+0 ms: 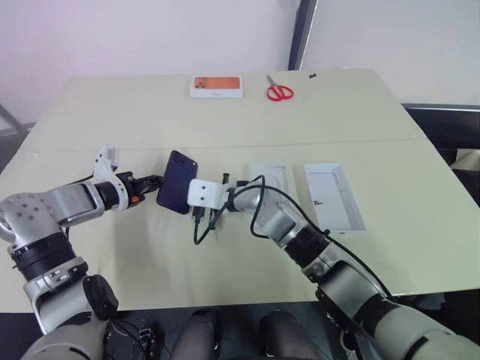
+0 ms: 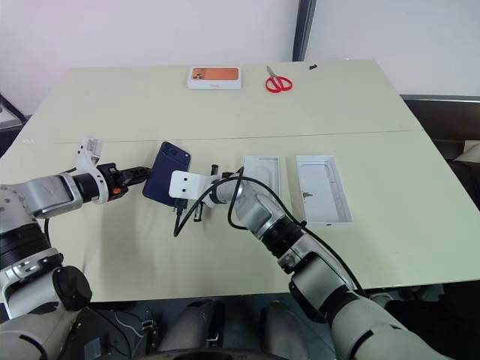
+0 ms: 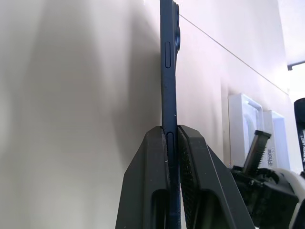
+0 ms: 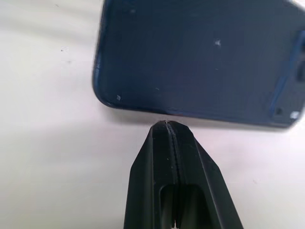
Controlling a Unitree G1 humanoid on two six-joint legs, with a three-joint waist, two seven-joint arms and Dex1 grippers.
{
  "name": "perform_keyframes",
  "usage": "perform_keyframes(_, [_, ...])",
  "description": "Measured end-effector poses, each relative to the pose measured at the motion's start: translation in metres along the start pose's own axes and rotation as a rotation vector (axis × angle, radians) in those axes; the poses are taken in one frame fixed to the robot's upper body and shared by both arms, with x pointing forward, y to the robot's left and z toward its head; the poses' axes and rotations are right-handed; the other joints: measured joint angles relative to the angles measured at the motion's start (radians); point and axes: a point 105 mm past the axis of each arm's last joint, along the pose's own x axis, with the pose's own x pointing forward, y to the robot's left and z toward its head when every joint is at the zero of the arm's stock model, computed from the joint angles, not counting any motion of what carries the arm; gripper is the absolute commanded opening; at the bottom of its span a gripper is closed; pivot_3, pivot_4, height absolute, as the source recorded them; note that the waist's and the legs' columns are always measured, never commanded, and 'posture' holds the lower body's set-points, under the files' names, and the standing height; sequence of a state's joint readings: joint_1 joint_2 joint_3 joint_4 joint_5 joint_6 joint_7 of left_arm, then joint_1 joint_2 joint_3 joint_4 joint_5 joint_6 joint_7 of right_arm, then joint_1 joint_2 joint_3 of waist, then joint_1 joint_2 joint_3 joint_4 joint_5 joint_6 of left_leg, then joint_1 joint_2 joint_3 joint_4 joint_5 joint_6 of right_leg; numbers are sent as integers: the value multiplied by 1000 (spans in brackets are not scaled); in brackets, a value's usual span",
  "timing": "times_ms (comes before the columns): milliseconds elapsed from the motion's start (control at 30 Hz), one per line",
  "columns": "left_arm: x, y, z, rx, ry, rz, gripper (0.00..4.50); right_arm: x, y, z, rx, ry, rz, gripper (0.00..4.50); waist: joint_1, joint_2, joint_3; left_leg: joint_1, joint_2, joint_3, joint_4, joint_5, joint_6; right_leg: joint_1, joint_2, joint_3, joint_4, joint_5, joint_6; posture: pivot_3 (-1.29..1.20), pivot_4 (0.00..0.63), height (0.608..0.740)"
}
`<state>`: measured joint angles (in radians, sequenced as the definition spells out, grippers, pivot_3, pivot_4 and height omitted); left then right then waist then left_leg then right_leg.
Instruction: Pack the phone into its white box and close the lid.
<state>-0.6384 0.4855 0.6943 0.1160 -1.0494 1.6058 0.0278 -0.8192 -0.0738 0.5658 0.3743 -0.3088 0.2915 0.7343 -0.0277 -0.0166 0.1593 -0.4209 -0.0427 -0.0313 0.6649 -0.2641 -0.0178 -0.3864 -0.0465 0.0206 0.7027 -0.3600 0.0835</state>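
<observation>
Bright, even light; soft shadows on the table [image 1: 337, 112]; right wrist view blurred close up.

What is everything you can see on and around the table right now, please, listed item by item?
phone: one, dark navy blue, raised off the table on its edge, pinched at the middle of one long side by the left gripper
white box: one, white, open, right of the phone, partly behind the right arm
lid: one, white, lying inner face up, just right of the white box
small box: one, white with an orange picture, at the far edge
scissors: one pair, red handles, far edge, right of the small box
table: one, pale cream
left gripper: one, black, shut on the phone
right gripper: one, black, shut, tips just short of the phone's edge, gripping nothing
</observation>
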Motion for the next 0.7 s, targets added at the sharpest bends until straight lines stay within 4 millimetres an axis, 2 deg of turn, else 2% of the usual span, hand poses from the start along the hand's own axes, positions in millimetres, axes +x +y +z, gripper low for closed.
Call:
perform_keyframes(167, [2,-4,0,-25,-17,-25,65,-19,-18,-2,-5,3,-54,0,0,0,0,-2,0,0,0,0,0,-1,0,0,0,0,0,0,150,740])
perform_keyframes(267, [3,-18,11,-35,-67,-87,65,-36,-30,-6,5,10,-90,0,3,-1,0,-6,0,0,1,0,0,-2,0,0,0,0,0,0,150,740])
perform_keyframes(400, [5,-55,29,36,-131,-195,65,-67,-33,-14,32,5,-75,0,11,-1,1,-7,0,0,2,0,0,0,0,0,-1,0,0,0,150,740])
perform_keyframes(467, [12,-76,33,50,-146,-255,65,-89,-35,-20,45,2,-60,0,16,-2,1,-7,0,0,2,0,0,0,0,0,-1,0,0,0,150,740])
perform_keyframes(567, [27,-97,25,54,-112,-309,65,-119,-41,-35,62,32,-66,0,14,-2,1,-6,0,0,2,0,0,1,0,0,-2,0,0,0,150,740])
perform_keyframes(700, [54,-117,-3,33,1,-339,65,-154,-45,-54,93,86,-77,0,13,-3,2,-7,0,1,1,0,0,0,0,1,-1,0,0,0,150,740])
